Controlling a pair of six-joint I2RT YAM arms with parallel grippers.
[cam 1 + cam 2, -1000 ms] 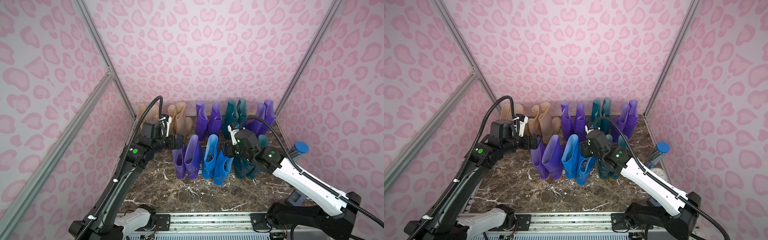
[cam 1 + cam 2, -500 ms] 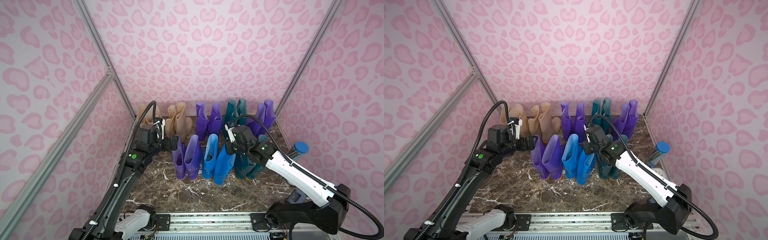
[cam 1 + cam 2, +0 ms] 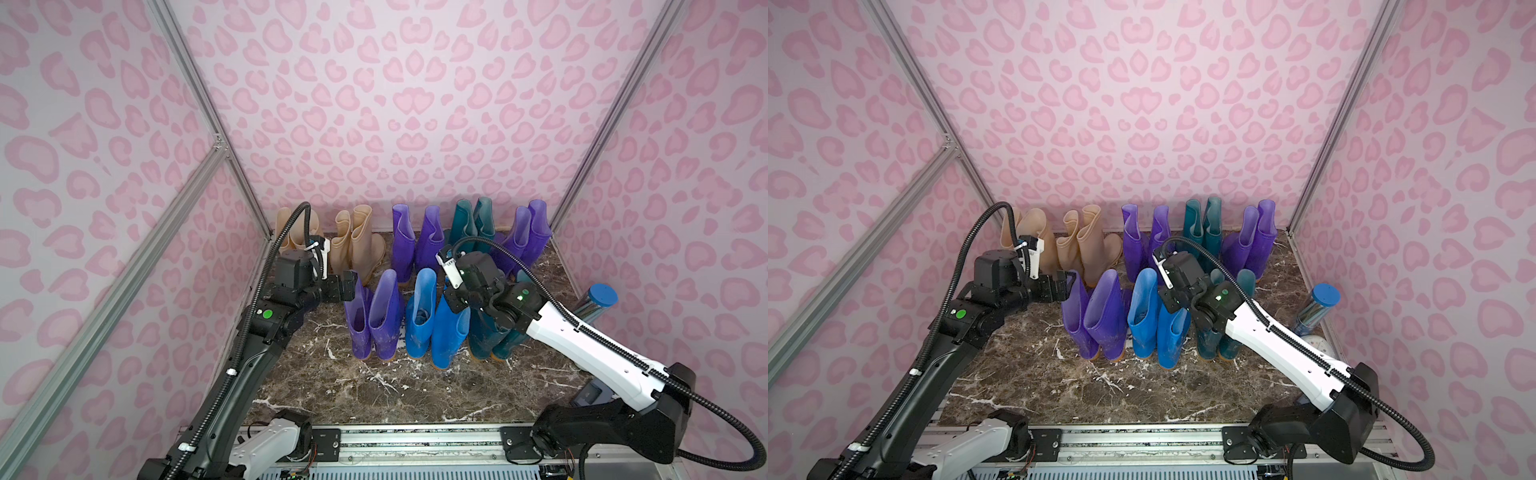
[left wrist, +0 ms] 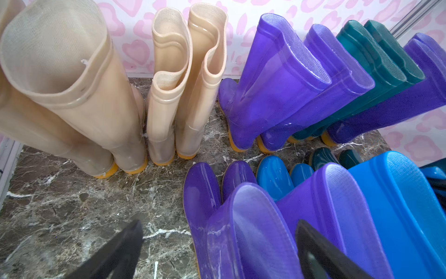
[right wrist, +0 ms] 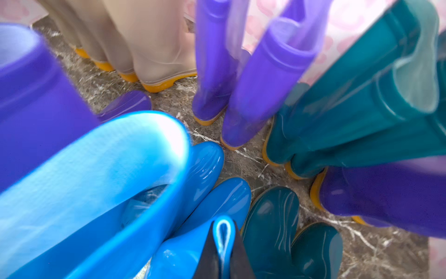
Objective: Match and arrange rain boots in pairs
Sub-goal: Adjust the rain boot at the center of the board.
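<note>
Pink heart-print walls (image 3: 415, 104) closed in the dark marble floor (image 3: 332, 386), which lay beneath both sets of fingers (image 4: 120, 248). On it the rain boots (image 3: 1100, 316) stood upright in two rows of like colours. Beyond the fingers, along the back wall, ran two beige pairs (image 3: 361, 245), a back purple pair (image 3: 403, 249), a dark teal pair (image 3: 465, 224) and a corner purple pair (image 3: 536, 232). Directly under the fingers stood a front purple pair (image 3: 384, 316), a bright blue pair (image 3: 422, 320) and a front teal pair (image 3: 482, 340). A shiny cylinder (image 3: 602, 296) with a blue cap leaned well outward of the right fingers (image 5: 207, 259). The left gripper (image 4: 218, 223) was spread wide: one finger hung over bare floor, the other past the far rim of the near purple boot (image 4: 253, 229), so that boot's mouth lay between them; whether either touched it could not be told. The right gripper (image 5: 223, 256) was pinched tight on the top rim of the gripped blue boot (image 5: 178, 261), its thin wall squeezed between the fingers.
</note>
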